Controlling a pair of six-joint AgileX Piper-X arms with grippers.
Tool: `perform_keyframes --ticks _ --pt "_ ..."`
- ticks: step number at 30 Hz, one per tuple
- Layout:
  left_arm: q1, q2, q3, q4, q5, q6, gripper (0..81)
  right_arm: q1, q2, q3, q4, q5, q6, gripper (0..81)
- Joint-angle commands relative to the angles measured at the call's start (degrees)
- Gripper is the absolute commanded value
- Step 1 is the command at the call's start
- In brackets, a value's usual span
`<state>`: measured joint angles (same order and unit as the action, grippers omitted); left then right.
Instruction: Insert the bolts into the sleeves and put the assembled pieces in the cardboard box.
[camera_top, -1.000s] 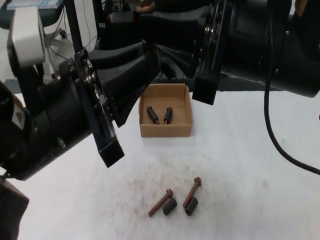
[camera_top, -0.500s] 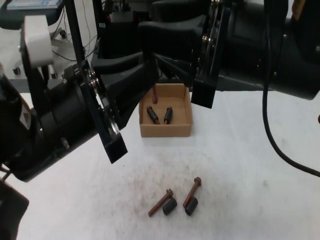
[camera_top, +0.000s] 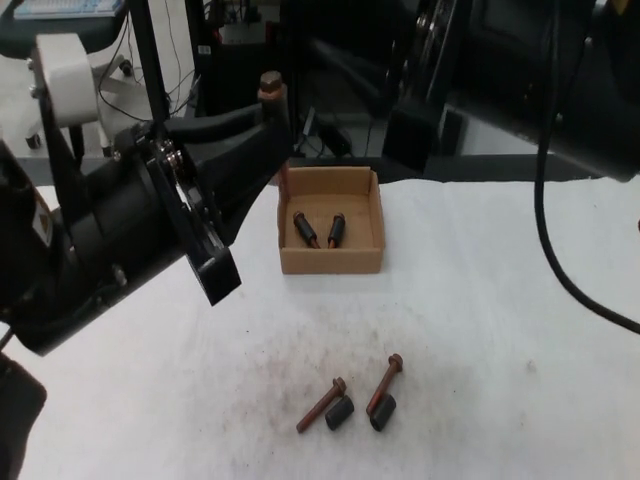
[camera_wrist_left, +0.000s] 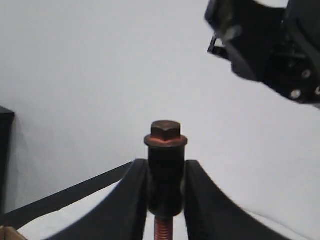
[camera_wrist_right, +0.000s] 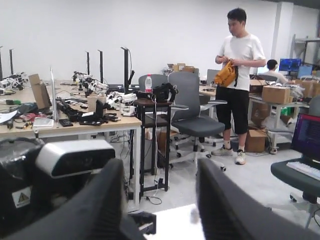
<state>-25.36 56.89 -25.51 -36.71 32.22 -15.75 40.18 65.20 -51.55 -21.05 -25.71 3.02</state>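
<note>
My left gripper (camera_wrist_left: 165, 175) is shut on a black sleeve (camera_wrist_left: 165, 192) with a copper bolt (camera_wrist_left: 165, 134) through it, held upright. In the high view the left gripper (camera_top: 270, 135) holds this piece above the bench, just left of the cardboard box (camera_top: 331, 262). Two assembled pieces (camera_top: 305, 229) (camera_top: 336, 230) lie in the box. Near the front lie two loose bolts (camera_top: 322, 404) (camera_top: 386, 381), each beside a loose sleeve (camera_top: 340, 413) (camera_top: 382, 412). My right gripper (camera_wrist_right: 157, 205) is open and holds nothing, raised high with the right arm (camera_top: 500, 80).
White cloth (camera_top: 520, 330) covers the bench, with bare room right of the box and around the loose parts. The left arm's bulk (camera_top: 110, 240) hangs over the bench's left side. A black cable (camera_top: 545, 270) droops at the right.
The two grippers, together over the box a second ago, have parted. The right arm lifted up and away. The left gripper shifted slightly left, keeping the bolt and sleeve.
</note>
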Motion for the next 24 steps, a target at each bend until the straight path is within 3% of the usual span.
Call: perform_keyframes --ticks 1,3,4,12,24 --pt "0.6 -0.4 -0.4 1.3 -0.4 0.8 0.2 -0.4 -1.1 -0.1 -1.8 0.5 -0.2 21.5" --pt "1.1 0.0 -0.4 3.2 -0.4 1.7 0.2 -0.4 -1.9 -0.1 -1.7 0.5 -0.2 1.5" --pt "1.4 0.4 -0.7 4.2 -0.6 1.7 0.2 -0.7 -2.2 -0.1 -1.4 1.4 -0.1 0.1" --pt "2.5 10.1 -14.3 27.6 -3.4 5.4 0.2 -6.3 -7.6 -0.1 17.9 7.2 -0.1 0.8" --pt "2.4 47.5 -56.0 56.1 -4.8 7.6 0.2 -16.1 -16.4 -0.1 49.8 9.5 -0.1 0.8"
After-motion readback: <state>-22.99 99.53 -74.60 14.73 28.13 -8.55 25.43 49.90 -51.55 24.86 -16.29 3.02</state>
